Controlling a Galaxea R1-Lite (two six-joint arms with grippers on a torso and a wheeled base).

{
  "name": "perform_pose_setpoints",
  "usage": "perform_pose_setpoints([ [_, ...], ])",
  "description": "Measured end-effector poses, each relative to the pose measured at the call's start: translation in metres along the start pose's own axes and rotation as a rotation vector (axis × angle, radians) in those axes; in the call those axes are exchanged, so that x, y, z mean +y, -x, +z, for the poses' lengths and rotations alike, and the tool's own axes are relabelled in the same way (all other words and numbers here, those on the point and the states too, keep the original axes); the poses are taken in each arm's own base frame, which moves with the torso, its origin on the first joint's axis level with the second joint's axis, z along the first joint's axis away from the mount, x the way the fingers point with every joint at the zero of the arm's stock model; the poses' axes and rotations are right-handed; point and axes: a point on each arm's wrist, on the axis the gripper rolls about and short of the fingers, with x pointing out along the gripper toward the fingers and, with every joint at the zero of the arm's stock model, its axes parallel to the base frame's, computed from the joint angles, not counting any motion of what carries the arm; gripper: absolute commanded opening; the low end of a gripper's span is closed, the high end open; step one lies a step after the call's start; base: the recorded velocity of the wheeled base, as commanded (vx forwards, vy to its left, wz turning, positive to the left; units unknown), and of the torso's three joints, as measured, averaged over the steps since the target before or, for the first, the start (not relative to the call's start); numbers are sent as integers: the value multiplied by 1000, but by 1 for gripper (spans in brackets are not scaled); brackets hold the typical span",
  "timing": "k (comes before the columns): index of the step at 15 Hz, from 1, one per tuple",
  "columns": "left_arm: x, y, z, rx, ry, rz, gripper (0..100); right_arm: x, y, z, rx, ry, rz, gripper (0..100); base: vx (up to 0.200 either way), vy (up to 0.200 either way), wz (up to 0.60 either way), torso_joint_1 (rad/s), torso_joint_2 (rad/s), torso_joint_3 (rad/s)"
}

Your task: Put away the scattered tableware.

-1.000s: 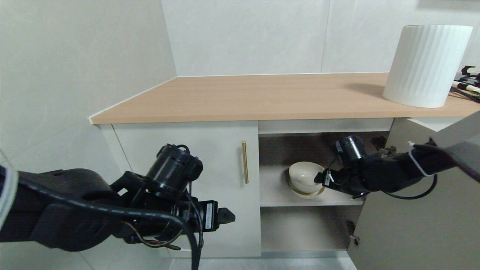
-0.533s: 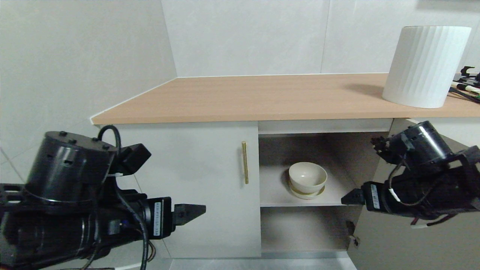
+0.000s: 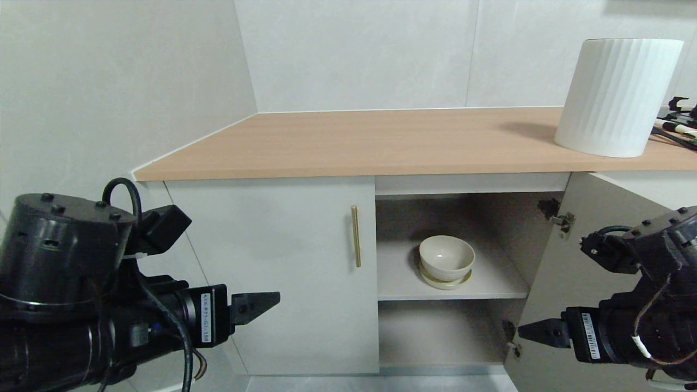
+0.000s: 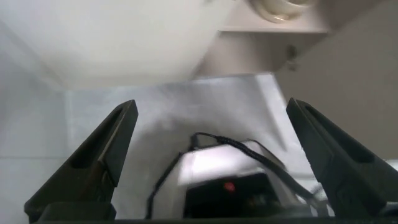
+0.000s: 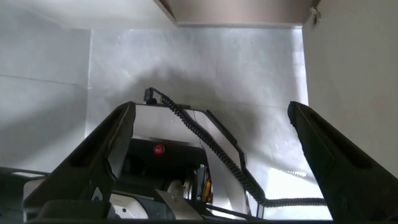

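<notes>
A cream bowl (image 3: 446, 257) sits on a small plate (image 3: 445, 282) on the middle shelf (image 3: 403, 283) of the open cabinet; the bowl (image 4: 280, 6) also shows in the left wrist view. My left gripper (image 3: 261, 305) hangs low in front of the shut left door, open and holding nothing, its fingers (image 4: 93, 162) spread wide. At the lower right, beside the open door and clear of the shelf, my right gripper (image 3: 539, 332) is open too, with nothing between its fingers (image 5: 329, 162).
The left door has a gold handle (image 3: 355, 235). The right door (image 3: 577, 261) stands swung open. On the wooden countertop (image 3: 381, 141) a white ribbed cylinder (image 3: 618, 95) stands at the right, with pens (image 3: 680, 126) behind it. The lower shelf (image 3: 435, 332) is bare.
My right gripper has drawn back out of the cabinet from beside the bowl and risen a little. My left arm has pulled back and up to the left. The bowl stays on the shelf.
</notes>
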Motion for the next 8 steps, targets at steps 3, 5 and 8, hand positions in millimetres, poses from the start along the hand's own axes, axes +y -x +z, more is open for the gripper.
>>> perform_pose_setpoints([
  [3,-2,-7,-2,11,-10,27,100,0,2,-1,-3,1,3,100,-200,0,0,4,-1,4],
  [5,-3,-9,-2,17,-11,30,100,-1,2,-1,-5,0,3,100,-200,0,0,-5,-2,7],
  [8,-3,-10,-2,22,-12,31,100,-1,2,-1,-4,2,3,100,-200,0,0,1,-2,-4],
])
